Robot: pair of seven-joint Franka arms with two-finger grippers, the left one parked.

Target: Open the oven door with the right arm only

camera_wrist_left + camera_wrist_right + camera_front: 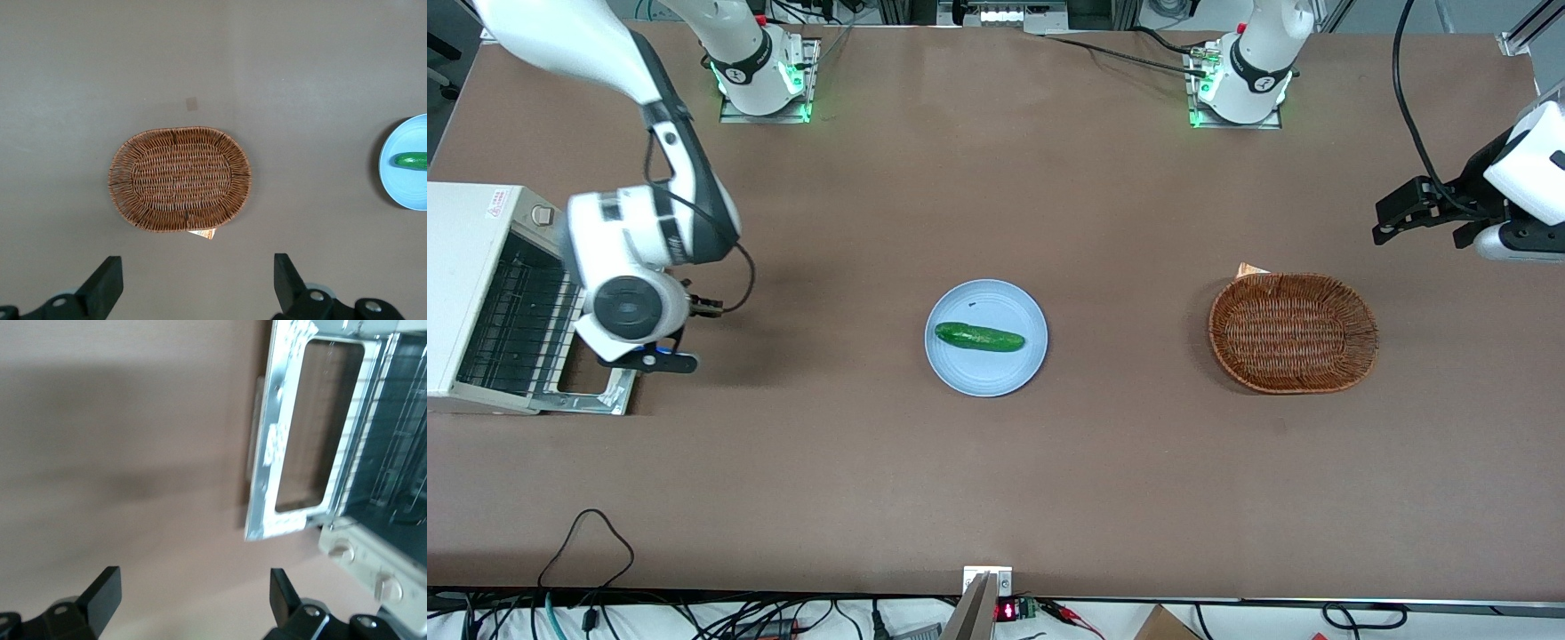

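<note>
The cream-white toaster oven (471,222) stands at the working arm's end of the table. Its oven door (587,404) is swung down and lies flat on the table, and the wire rack (516,311) inside shows. The right arm's gripper (660,361) hangs well above the table beside the door's outer edge. In the right wrist view the gripper (195,593) is open over bare table with nothing between its fingers. That view also takes in the silver-framed oven door (280,453), its bar handle (253,433) and the oven's two knobs (340,550).
A light blue plate (996,373) holding a green cucumber (978,337) sits mid-table. A wicker basket (1292,331) lies toward the parked arm's end. A black cable loop (587,542) rests near the table's front edge.
</note>
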